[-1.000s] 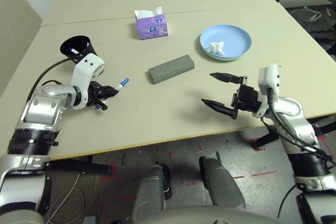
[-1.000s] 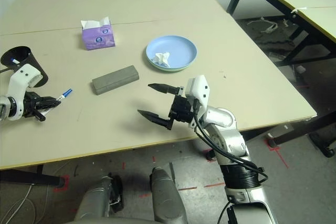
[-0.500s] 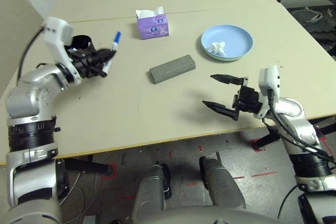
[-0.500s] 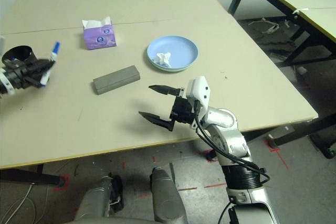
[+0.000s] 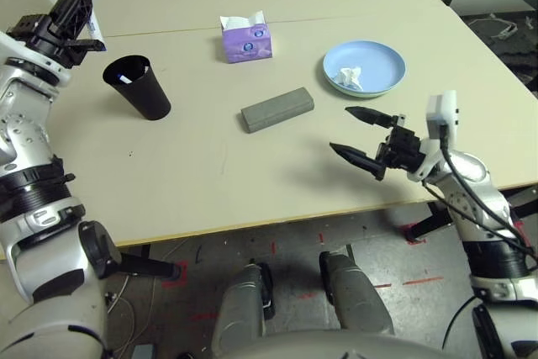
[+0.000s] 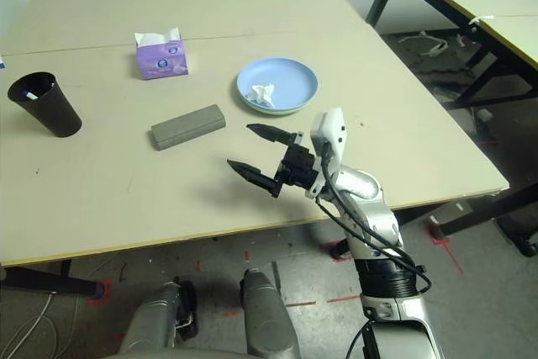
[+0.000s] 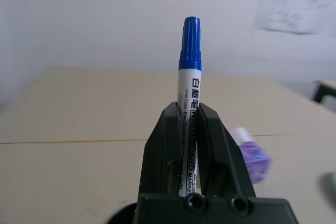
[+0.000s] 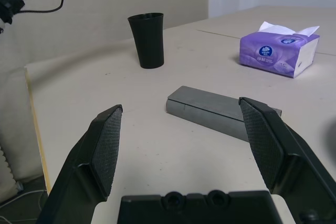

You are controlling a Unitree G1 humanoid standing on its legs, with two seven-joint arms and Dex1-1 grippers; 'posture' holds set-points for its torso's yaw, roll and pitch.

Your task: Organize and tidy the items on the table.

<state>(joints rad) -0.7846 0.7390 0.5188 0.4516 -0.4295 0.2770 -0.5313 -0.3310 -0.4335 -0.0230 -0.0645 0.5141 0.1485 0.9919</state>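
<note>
While the left gripper (image 7: 189,124) clamps a whiteboard marker (image 7: 188,98) above the black cup (image 5: 137,86), the right gripper (image 5: 363,134) gapes, glasses case (image 5: 276,109) ahead, table (image 5: 252,199) edge beneath.

The white pen (image 7: 189,124) reads "WHITEBOARD MARKER" along its barrel, under unreadable characters.

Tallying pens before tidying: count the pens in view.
2. One pen is clamped in the left pincer, raised above the table; another stands inside the black cup. Others may be hidden there.

Case (image 5: 277,109) lies between cup (image 5: 139,87) (left) and plate (image 5: 382,54).
</note>
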